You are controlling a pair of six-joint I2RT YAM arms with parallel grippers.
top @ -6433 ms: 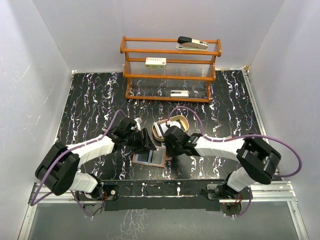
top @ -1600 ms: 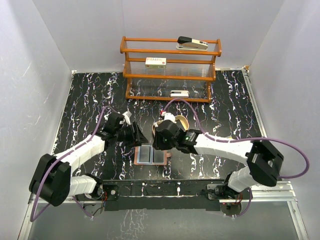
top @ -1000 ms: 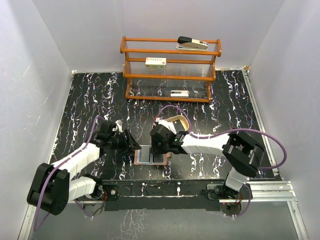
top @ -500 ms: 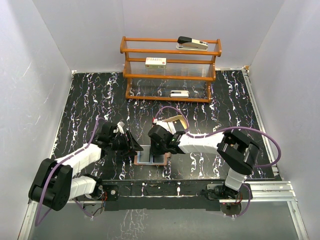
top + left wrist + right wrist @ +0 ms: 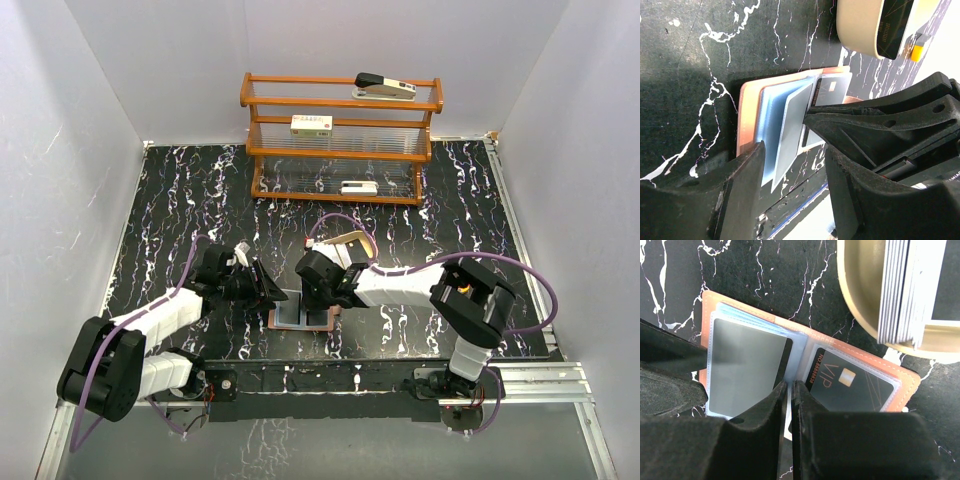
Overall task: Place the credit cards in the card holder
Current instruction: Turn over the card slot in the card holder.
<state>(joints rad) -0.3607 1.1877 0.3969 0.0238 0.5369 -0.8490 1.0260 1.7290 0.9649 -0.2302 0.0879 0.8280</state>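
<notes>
The card holder (image 5: pixel 908 388) lies open and flat on the black marbled desk (image 5: pixel 180 200), low in the middle of the overhead view, between the two arms. In the right wrist view it fills the centre. A dark card (image 5: pixel 850 382) marked VIP sits inside the clear pocket of its right half. A silver-grey card (image 5: pixel 747 367) lies over the bluish pockets of its left half.

The right tool (image 5: pixel 789 387) comes in from the bottom of that view. Its fingers are pressed almost together, and the right edge of the silver-grey card runs into the thin slit between them, so it appears to pinch that card by its edge.

The left tool (image 5: pixel 795 152) is spread, its two fingers standing apart at the bottom of the left wrist view. The low corner of the silver-grey card shows between them, and nothing is pinched.

A tan tin tray (image 5: pixel 855 305) sits just beside the card holder, at the upper right of the right wrist view. In it a stack of cards (image 5: pixel 897 290) stands on edge. A wooden rack (image 5: pixel 340 150) stands at the far side of the desk, well apart from both tools.
</notes>
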